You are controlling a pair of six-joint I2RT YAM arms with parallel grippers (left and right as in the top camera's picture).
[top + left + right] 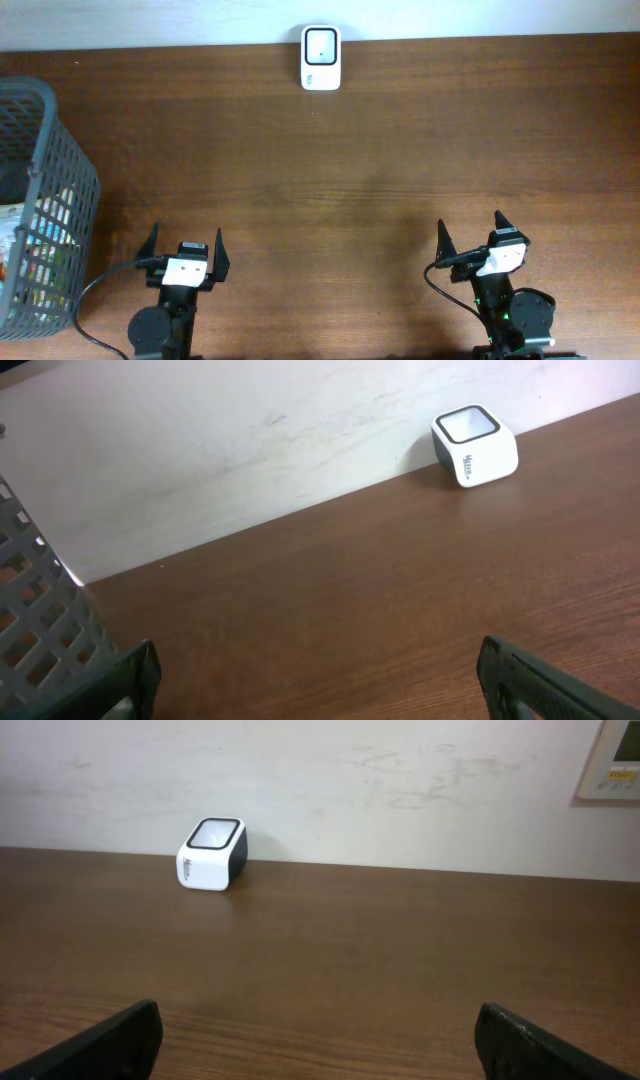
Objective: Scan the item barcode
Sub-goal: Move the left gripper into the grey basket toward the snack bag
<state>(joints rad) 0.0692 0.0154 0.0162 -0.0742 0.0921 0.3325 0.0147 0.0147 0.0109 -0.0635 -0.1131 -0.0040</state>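
A dark brown wooden surface (pixel 350 150) runs back to a scuffed white wall (pixel 400 780), where a pale wall panel (pixel 612 760) shows at the upper right corner of the right wrist view. At the far edge of the surface, about midway across and close against the wall, sits the barcode scanner (pixel 321 45), a small white box with a dark-framed window facing up. At the left edge stands a grey mesh basket (pixel 60 160), upright and partly cut off by the frame. Through its grid show packaged items (pixel 45 240) in white, yellow, red and green; what they are cannot be made out. The basket is well apart from the scanner. Along the near edge, the left pincer (pixel 186 231) hovers just right of the basket with its two dark fingers spread wide and nothing between them. A black cable (pixel 95 285) loops from it toward the basket's foot. The right pincer (pixel 470 220) hangs well off to the right, equally wide open and empty, pointing toward the wall.
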